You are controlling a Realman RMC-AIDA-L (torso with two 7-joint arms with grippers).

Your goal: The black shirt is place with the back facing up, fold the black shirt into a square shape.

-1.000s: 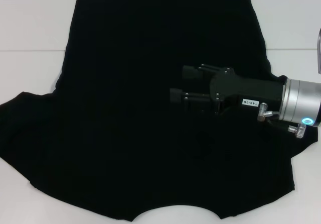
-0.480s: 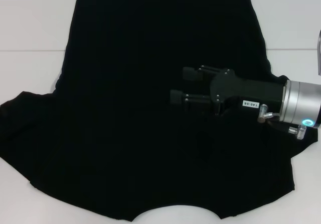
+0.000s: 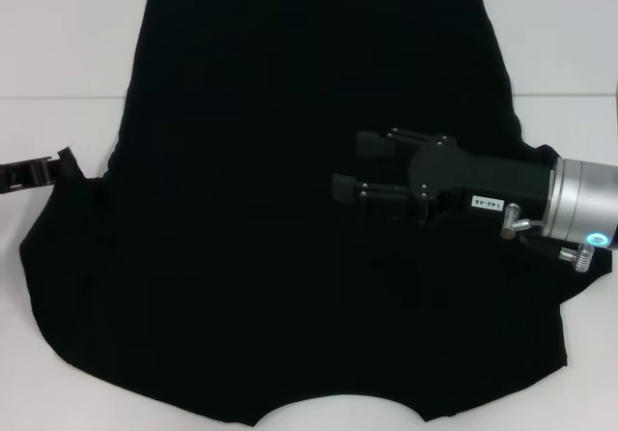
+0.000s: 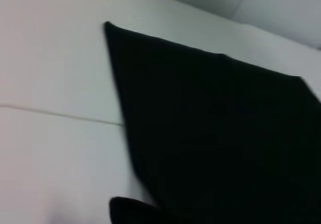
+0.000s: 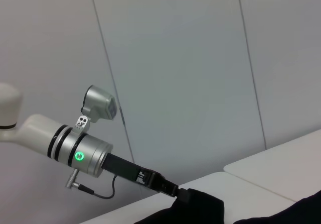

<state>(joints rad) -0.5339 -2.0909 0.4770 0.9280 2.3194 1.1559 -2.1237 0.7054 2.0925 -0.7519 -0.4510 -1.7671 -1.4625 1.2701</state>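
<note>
The black shirt lies spread flat on the white table, neckline at the near edge. My right gripper hovers low over the shirt's right half, pointing left, fingers apart and empty. My left gripper reaches in from the left edge and is shut on the tip of the left sleeve. The right wrist view shows that gripper pinching the raised black fabric. The left wrist view shows the shirt lying on the table.
The white table has a seam running across it behind the arms. Grey wall panels stand beyond the table. The left arm's silver wrist shows a green light.
My left gripper has come into view at the left edge and the left sleeve tip has drawn in from that edge. My right gripper has barely moved.
</note>
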